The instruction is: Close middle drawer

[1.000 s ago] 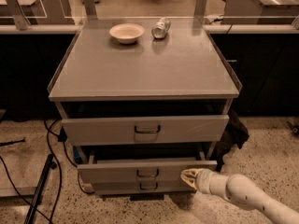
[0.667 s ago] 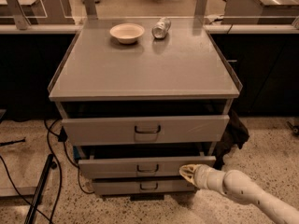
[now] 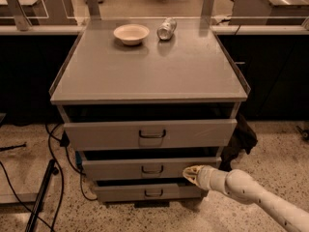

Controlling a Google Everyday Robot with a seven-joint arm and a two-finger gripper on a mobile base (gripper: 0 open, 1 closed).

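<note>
We see the gripper (image 3: pixel 189 174) lower right of centre, tip at the slightly open middle drawer (image 3: pixel 116 168); it is clenched.

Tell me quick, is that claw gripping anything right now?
Gripper: at the middle drawer front, right of its handle; it is shut.

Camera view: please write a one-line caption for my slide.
Robot hand at the right front of the slightly open middle drawer; bowl and can on the cabinet top.
</note>
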